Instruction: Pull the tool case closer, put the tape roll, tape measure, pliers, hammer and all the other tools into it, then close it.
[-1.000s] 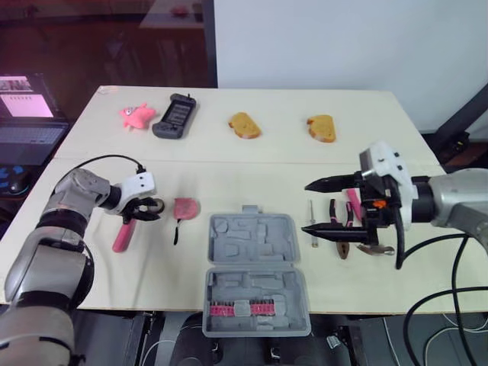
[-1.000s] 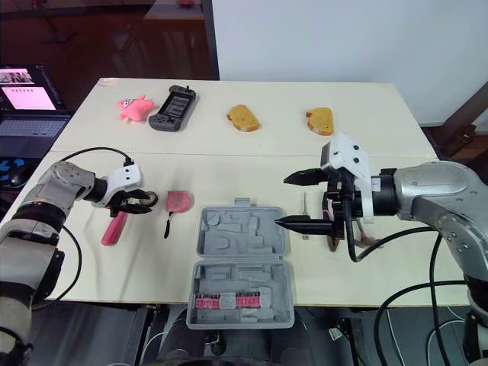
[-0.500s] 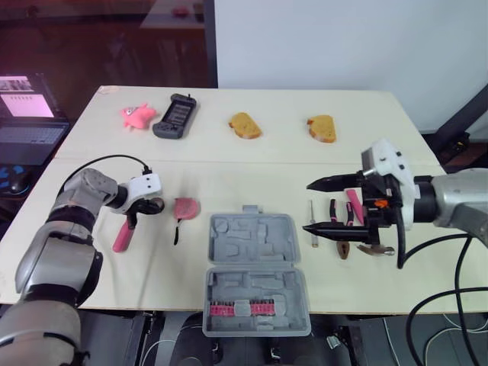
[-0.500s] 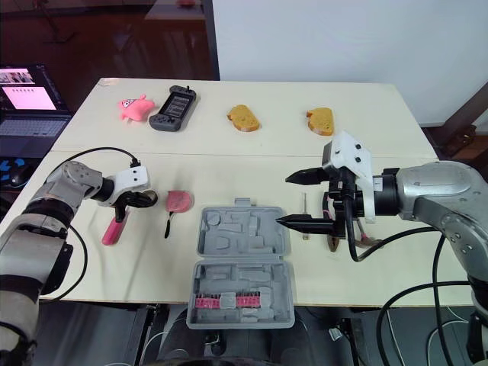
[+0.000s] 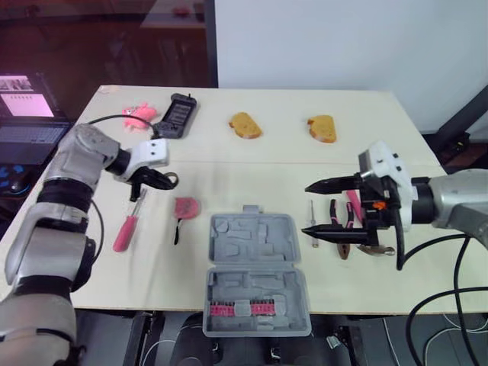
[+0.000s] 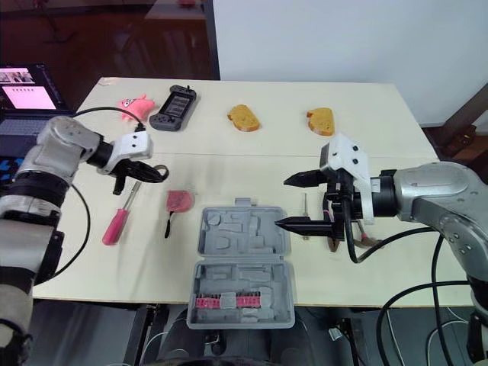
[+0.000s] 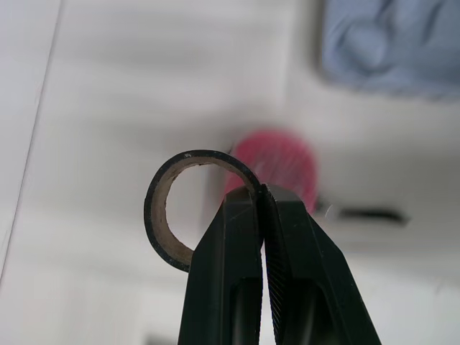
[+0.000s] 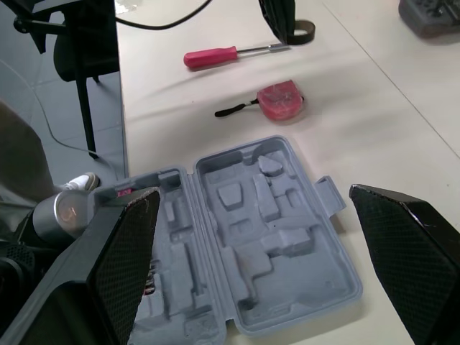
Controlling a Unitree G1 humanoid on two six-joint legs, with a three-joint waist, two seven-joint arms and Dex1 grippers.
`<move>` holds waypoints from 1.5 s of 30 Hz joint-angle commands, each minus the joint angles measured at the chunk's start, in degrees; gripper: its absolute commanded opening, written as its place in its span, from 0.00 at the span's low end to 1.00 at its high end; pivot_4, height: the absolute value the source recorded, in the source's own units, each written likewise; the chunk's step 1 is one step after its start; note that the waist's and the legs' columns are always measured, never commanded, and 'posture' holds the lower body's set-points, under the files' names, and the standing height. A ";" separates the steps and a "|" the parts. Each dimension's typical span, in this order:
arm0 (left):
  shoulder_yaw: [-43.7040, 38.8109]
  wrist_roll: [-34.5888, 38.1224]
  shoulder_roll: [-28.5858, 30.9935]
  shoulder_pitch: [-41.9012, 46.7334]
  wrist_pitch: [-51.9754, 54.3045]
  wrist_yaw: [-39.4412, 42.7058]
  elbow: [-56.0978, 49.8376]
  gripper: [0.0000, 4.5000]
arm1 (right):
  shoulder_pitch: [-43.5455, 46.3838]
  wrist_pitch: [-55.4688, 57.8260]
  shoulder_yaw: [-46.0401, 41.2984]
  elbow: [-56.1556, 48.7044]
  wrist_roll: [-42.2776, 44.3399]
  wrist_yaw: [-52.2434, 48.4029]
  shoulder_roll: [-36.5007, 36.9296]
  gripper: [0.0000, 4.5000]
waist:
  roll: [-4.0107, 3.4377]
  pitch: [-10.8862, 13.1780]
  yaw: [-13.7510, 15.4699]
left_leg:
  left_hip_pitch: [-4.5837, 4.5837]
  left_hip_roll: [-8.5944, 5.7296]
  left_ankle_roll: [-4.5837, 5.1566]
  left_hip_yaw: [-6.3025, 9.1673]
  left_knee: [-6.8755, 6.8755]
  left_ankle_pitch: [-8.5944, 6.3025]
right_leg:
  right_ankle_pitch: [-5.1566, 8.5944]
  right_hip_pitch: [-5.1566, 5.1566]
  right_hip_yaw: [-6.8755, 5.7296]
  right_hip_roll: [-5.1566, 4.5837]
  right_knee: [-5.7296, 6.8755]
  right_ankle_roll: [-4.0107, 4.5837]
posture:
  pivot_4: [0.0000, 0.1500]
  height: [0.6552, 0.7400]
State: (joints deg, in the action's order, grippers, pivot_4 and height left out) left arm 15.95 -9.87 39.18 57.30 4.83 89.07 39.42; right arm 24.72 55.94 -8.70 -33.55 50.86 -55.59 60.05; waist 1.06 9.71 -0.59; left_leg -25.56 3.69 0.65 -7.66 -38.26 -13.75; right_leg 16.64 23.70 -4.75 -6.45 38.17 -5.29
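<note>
Left gripper (image 5: 158, 180): fingers (image 7: 237, 237) pressed together on the wall of the black tape roll (image 7: 154, 215). The roll is held over bare bench (image 5: 229, 175) at left-centre, well in from the left edge.

The red-handled screwdriver (image 5: 127, 225) lies just forward of this gripper. The pink tape measure (image 5: 185, 207) sits between the screwdriver and the tool case (image 5: 255, 244).

The grey case lies open at the centre front. Its near half passes over the bench's front edge.

Right gripper (image 5: 306, 207): fingers wide apart, holding nothing. It hangs just right of the case, with a slim metal rod (image 5: 312, 223) and the pliers (image 5: 340, 223) close by on the bench.

Open surface runs across the middle of the bench, between the case and the far row. That row holds a pink toy (image 5: 136, 114), a handheld controller (image 5: 175, 116) and two bread pieces (image 5: 244, 125).
</note>
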 commanded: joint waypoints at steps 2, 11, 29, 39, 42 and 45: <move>2.86 1.62 -2.37 -3.69 8.56 1.58 -14.92 0.00 | -0.40 0.76 -1.15 -2.68 1.09 1.24 1.24 1.00 | 0.00 0.00 -0.01 | 0.01 -0.01 -0.08 0.01 -0.02 0.05 | 0.00 -0.02 0.00 0.00 -0.01 -0.01 | 1.00 0.75; 8.97 0.17 -6.70 -10.09 13.78 -3.06 -23.27 0.00 | -2.11 2.30 -2.85 -4.22 2.23 3.59 1.48 1.00 | -0.01 -0.01 0.13 | 0.09 -0.02 -0.04 0.05 -0.03 0.03 | 0.00 -0.10 0.01 0.10 -0.02 -0.01 | 1.00 0.75; 12.97 -1.38 -9.64 -10.27 9.72 -7.81 -16.19 0.00 | -4.25 2.12 -4.45 -4.75 3.42 5.80 2.45 1.00 | -0.01 -0.01 0.33 | 0.11 -0.01 0.10 0.11 -0.08 -0.05 | -0.01 -0.15 0.01 0.06 -0.02 -0.02 | 1.00 0.75; 13.66 -2.61 -10.10 -10.01 8.66 -8.19 -13.97 0.00 | -4.58 1.55 -4.46 -4.53 3.18 5.60 2.75 1.00 | -0.01 -0.01 0.25 | 0.10 -0.02 0.11 0.11 -0.08 -0.06 | -0.01 -0.15 0.01 0.06 -0.02 -0.02 | 1.00 0.75; 13.34 -2.30 -10.20 -9.92 9.81 -8.01 -14.42 0.00 | -4.84 1.35 -4.56 -4.52 3.11 5.49 2.80 1.00 | -0.01 -0.01 0.23 | 0.11 -0.02 0.11 0.11 -0.08 -0.06 | -0.01 -0.15 0.01 0.06 -0.02 -0.02 | 1.00 0.75; 12.48 -0.93 -10.23 -9.22 11.42 -7.22 -16.00 0.24 | -5.24 1.01 -4.64 -4.34 2.88 5.19 2.95 1.00 | -0.01 0.00 0.25 | 0.11 -0.01 0.11 0.11 -0.08 -0.06 | -0.01 -0.15 0.01 0.06 -0.02 -0.02 | 1.00 0.75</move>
State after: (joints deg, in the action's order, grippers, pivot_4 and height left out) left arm 29.52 -11.48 28.77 46.95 15.55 81.55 25.27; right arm 19.28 58.12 -11.03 -36.90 53.56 -50.00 61.88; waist 1.05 9.70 -0.35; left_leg -25.46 3.68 0.76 -7.54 -38.34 -13.81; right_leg 16.63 23.55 -4.75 -6.38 38.16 -5.31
